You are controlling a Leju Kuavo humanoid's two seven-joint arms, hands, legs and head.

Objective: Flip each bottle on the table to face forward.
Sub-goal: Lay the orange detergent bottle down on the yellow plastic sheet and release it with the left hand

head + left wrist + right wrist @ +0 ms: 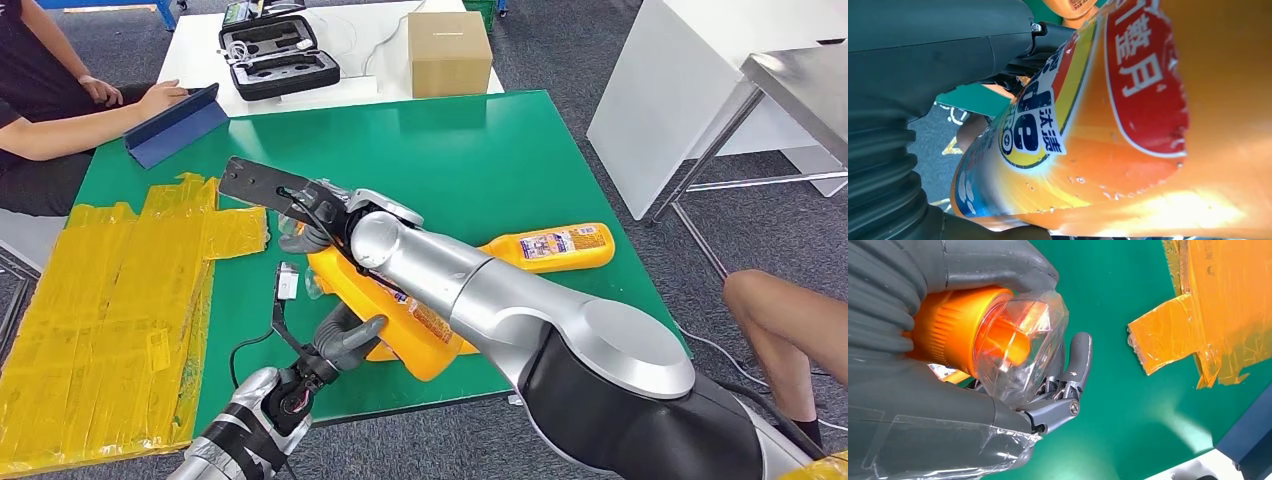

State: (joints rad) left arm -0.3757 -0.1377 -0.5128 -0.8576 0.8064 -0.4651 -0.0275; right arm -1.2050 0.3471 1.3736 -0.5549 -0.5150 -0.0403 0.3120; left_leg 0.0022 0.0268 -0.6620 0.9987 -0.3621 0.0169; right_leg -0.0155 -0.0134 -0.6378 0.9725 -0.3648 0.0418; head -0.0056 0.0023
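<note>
Your right hand (1013, 365) grips the clear cap of the orange detergent bottle (400, 320); your left hand (345, 340) holds its body. Its label reads "整月". A second orange bottle (555, 246) lies just beyond it on the green worktop (480, 150).

Glossy orange plastic bottle (420, 335), matt green tabletop (480, 160)

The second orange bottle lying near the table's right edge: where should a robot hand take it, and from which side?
Grip the orange bottle across its flat body, from above, probably with the right robot hand, once free. It lies on its side, label up, narrow sides exposed on the green table.
</note>
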